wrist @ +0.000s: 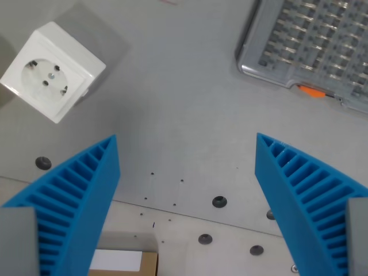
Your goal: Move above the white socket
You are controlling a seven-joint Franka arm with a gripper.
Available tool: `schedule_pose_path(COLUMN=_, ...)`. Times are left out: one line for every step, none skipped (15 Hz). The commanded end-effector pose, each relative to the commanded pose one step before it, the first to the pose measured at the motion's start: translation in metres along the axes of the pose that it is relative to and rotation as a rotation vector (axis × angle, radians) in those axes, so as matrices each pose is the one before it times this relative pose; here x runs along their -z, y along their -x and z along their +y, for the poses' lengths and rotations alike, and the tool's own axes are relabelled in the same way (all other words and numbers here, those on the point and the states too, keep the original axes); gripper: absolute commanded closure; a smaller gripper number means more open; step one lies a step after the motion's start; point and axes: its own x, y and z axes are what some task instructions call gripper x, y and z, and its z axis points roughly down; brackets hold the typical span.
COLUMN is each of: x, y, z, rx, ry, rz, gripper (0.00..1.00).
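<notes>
Fingers: your two blue ribbed fingers (80,195) stand wide apart, one rising from 7 o'clock and the other from 5 o'clock; nothing sits between them.
Gripper: the gripper (185,146) is spread over bare counter, with only grey surface showing in the gap.
Finger shape: each finger narrows to a tip near mid-height of the wrist view, and the ribs run across the inner faces.
Counter: the grey counter (184,98) fills most of what you see; it has several dark round holes (219,201) and small specks around 6 o'clock.
Counter edge: a paler strip runs along the bottom between the fingers, and you can see a seam where it meets the grey surface.
White socket: the white socket (53,70) sits at about 10 o'clock, well apart from both fingertips, in the wrist view's left upper corner.
Socket pose: it is a white cube turned diagonally, its round face with two pin holes facing up towards you.
Clear case: a transparent compartment case (313,46) lies at about 2 o'clock, cut off by the top and right edges; what it holds is too small to tell.
Orange latch: an orange tab (313,91) shows on the case's near edge.
Cardboard box: a brown box with a white label (118,261) peeks in at 7 o'clock, partly behind the finger on the wrist view's left.
</notes>
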Motion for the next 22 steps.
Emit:
schedule_pose_path(x=-0.00945, y=0.00240, z=-0.00824, rx=0.1763, ry=0.01598, rz=0.0638, gripper=0.00)
schedule_pose_path(x=-0.00263, y=-0.00005, z=-0.00257, rx=0.0242, ry=0.00265, rz=0.0087, gripper=0.00)
schedule_pose_path(x=-0.00274, y=-0.00007, z=-0.00273, rx=0.0228, ry=0.00272, rz=0.0077, gripper=0.00)
schedule_pose_path(x=-0.00283, y=-0.00011, z=-0.00293, rx=0.0276, ry=0.00240, rz=0.0061, gripper=0.00)
schedule_pose_path(x=-0.00286, y=-0.00017, z=-0.00313, rx=0.0233, ry=0.00245, rz=0.0038, gripper=0.00)
schedule_pose_path(x=-0.00286, y=-0.00031, z=-0.00329, rx=0.0276, ry=0.00251, rz=0.0046, gripper=0.00)
schedule_pose_path(x=-0.00292, y=-0.00045, z=-0.00342, rx=0.0237, ry=0.00222, rz=0.0026, gripper=0.00)
schedule_pose_path(x=-0.00299, y=-0.00062, z=-0.00350, rx=0.0261, ry=0.00161, rz=0.0012, gripper=0.00)
schedule_pose_path(x=-0.00302, y=-0.00085, z=-0.00353, rx=0.0271, ry=0.00109, rz=-0.0005, gripper=0.00)
schedule_pose_path(x=-0.00304, y=-0.00107, z=-0.00356, rx=0.0277, ry=-0.00019, rz=0.0009, gripper=0.00)
schedule_pose_path(x=-0.00309, y=-0.00131, z=-0.00357, rx=0.0256, ry=0.00067, rz=-0.0010, gripper=0.00)
schedule_pose_path(x=-0.00258, y=-0.00132, z=-0.00293, rx=0.0224, ry=0.00066, rz=0.0007, gripper=0.00)
schedule_pose_path(x=-0.00263, y=-0.00149, z=-0.00288, rx=0.0269, ry=-0.00211, rz=-0.0020, gripper=0.00)
schedule_pose_path(x=-0.00271, y=-0.00162, z=-0.00285, rx=0.0247, ry=0.00083, rz=-0.0001, gripper=0.00)
schedule_pose_path(x=-0.00283, y=-0.00177, z=-0.00289, rx=0.0245, ry=-0.00101, rz=-0.0007, gripper=0.00)
schedule_pose_path(x=-0.00297, y=-0.00191, z=-0.00297, rx=0.0253, ry=0.00012, rz=0.0006, gripper=0.00)
schedule_pose_path(x=-0.00312, y=-0.00203, z=-0.00303, rx=0.0236, ry=0.00045, rz=-0.0012, gripper=0.00)
schedule_pose_path(x=-0.00328, y=-0.00212, z=-0.00310, rx=0.0212, ry=0.00206, rz=0.0022, gripper=0.00)
schedule_pose_path(x=-0.00339, y=-0.00219, z=-0.00315, rx=0.0212, ry=0.00107, rz=0.0025, gripper=0.00)
schedule_pose_path(x=-0.00343, y=-0.00224, z=-0.00316, rx=0.0217, ry=0.00124, rz=0.0017, gripper=0.00)
schedule_pose_path(x=-0.00338, y=-0.00229, z=-0.00311, rx=0.0201, ry=0.00146, rz=0.0012, gripper=0.00)
schedule_pose_path(x=-0.00329, y=-0.00227, z=-0.00302, rx=0.0152, ry=0.00138, rz=0.0022, gripper=0.00)
